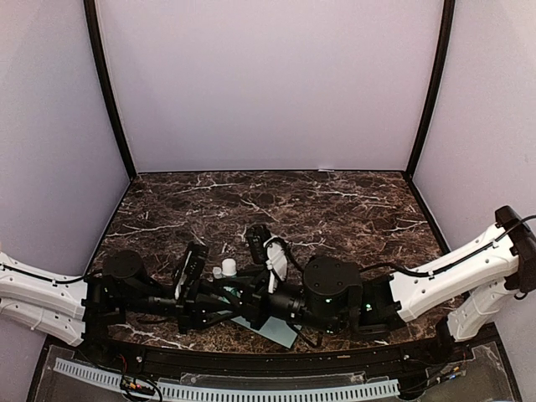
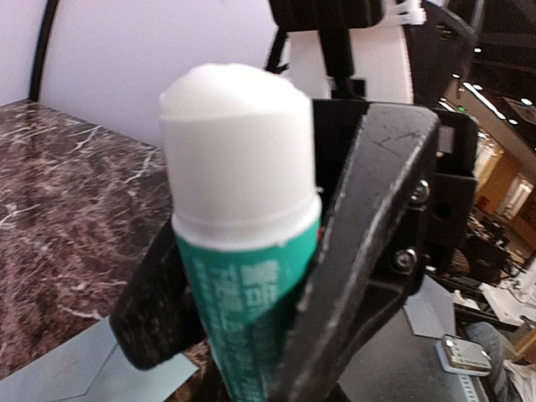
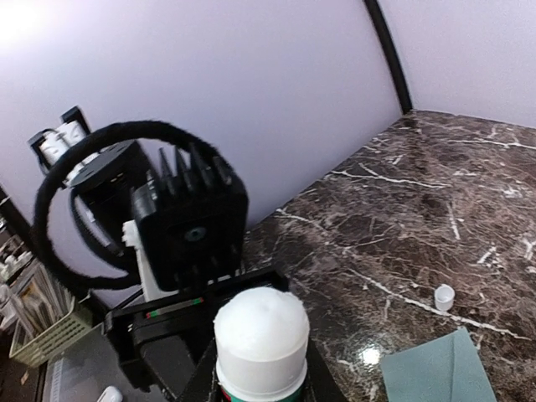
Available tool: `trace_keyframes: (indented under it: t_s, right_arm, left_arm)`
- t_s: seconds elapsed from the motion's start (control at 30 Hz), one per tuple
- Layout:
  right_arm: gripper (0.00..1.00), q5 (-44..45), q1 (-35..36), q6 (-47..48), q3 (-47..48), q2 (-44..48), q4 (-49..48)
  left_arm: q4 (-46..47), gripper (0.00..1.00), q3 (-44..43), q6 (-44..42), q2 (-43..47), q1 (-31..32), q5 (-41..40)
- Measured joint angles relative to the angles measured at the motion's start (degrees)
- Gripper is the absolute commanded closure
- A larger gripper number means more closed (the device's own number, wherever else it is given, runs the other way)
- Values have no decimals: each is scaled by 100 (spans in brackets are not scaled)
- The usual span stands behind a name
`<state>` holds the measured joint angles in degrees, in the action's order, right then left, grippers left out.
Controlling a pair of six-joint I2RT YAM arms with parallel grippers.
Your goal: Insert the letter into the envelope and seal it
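The envelope (image 1: 275, 330) is laid flat on the marble table (image 1: 335, 209) at the bottom centre of the top view, partly covered by both arms. Near it, a glue stick (image 2: 243, 209) is pinched by the left gripper (image 2: 260, 289). The right gripper (image 3: 258, 387) is closed on the stick too. A small white cap (image 3: 444, 296) is seen on the marble near the envelope.

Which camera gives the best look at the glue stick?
The left wrist view: the glue stick fills the frame, white tip and teal label clear. The right wrist view shows mostly its white top; from above it is a white speck.
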<state>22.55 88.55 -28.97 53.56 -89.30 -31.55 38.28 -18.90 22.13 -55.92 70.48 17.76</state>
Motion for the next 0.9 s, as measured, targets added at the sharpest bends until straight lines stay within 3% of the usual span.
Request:
trace_keyframes:
  t_s: [0.13,0.27,0.37,0.57,0.7,0.9]
  right_arm:
    - [100,-946,0,289,-101,164,-345]
    - [51,-1432,9,393,-98,177,-570]
    - [42,-1456,11,424,-98,177,-522]
    - [50,-1093,26,315,-96,177,-433]
    - [64,-896,66,271,-90,157,-435]
    - [93,-599,116,264,44,15,-457]
  left_arm:
    - [560,99,68,144,22,-31,1012]
    - [896,99,105,219,28,-28,1572]
    - [1010,100,105,232,68,-9,1593]
    - [909,100,129,203,313,7,859]
    - [846,100,201,203,409,9,404]
    - [811,100,271,195,455,20,138]
